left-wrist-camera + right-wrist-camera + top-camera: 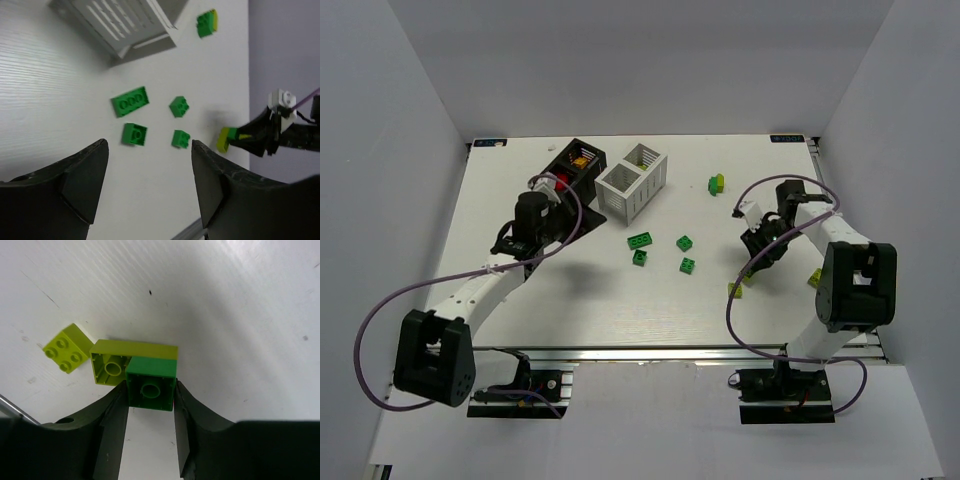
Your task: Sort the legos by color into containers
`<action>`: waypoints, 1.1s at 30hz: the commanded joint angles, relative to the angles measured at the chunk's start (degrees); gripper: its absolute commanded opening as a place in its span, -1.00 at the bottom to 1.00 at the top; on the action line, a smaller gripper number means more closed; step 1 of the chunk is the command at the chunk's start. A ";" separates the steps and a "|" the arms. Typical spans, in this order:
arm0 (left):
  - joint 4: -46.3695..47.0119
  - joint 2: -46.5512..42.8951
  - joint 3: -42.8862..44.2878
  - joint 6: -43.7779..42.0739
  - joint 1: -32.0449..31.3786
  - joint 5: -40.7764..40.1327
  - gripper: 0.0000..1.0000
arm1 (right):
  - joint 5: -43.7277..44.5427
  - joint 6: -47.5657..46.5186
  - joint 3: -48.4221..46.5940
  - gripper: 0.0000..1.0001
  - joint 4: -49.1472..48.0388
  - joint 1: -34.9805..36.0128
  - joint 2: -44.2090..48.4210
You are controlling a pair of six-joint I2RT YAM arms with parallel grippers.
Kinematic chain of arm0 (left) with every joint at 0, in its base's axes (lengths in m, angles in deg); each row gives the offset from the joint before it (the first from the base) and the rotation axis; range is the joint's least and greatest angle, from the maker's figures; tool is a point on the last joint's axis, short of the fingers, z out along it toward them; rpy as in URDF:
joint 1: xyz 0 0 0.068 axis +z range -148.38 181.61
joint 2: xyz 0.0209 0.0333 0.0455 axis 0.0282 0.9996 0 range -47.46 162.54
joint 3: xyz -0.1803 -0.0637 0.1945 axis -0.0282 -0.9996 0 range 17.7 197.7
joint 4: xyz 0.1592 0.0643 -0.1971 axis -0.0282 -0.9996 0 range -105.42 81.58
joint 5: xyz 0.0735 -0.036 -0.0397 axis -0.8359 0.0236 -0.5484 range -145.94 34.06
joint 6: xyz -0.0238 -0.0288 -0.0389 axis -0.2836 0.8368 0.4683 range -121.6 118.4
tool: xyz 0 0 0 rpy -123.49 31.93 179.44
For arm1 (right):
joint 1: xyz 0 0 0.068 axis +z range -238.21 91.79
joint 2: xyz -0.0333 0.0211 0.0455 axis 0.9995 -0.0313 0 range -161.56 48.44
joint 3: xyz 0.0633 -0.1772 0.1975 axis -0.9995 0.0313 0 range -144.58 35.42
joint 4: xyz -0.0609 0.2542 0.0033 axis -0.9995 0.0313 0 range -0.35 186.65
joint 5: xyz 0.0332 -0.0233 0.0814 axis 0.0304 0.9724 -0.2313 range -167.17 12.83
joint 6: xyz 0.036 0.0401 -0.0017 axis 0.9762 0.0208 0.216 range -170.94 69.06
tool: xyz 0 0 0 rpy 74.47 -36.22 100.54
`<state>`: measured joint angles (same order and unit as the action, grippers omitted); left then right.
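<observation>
while the right claw (150,396) is pinching a green lego (151,384) right of the white container (620,197), the left claw (148,147) is hovering spread. a yellow-green lego (107,367) is clinging to the green one.

Four green legos (640,240) lie scattered mid-table. A green brick (150,377), joined to a yellow-green brick (112,365), sits clamped in the right gripper (150,392). The black rack (595,160) and the white rack (620,195) stand side by side, at the back, left of centre.
</observation>
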<state>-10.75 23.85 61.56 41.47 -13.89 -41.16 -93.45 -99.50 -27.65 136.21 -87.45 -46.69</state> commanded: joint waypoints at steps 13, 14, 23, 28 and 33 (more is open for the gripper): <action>32.87 15.96 3.17 17.03 -11.38 23.25 0.60 | -34.70 -4.37 -4.00 -1.00 -9.45 10.84 17.69; 35.26 16.66 2.99 18.18 -11.65 24.23 0.61 | -34.88 -2.53 -3.21 -1.00 -12.26 11.98 18.40; 69.18 24.48 -1.31 38.65 -13.06 30.47 0.64 | -33.39 11.73 3.65 -1.00 -38.91 19.98 22.97; 85.17 28.35 -2.54 49.56 -13.41 30.83 0.82 | -31.10 16.46 6.81 -1.00 -48.21 21.31 25.17; 93.90 31.69 -2.46 55.53 -13.50 30.92 0.82 | -28.99 19.55 8.75 -1.00 -54.47 21.57 26.66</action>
<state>63.78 54.79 59.31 90.48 -27.03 -11.52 -123.61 -83.76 -19.04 90.47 -66.25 -21.58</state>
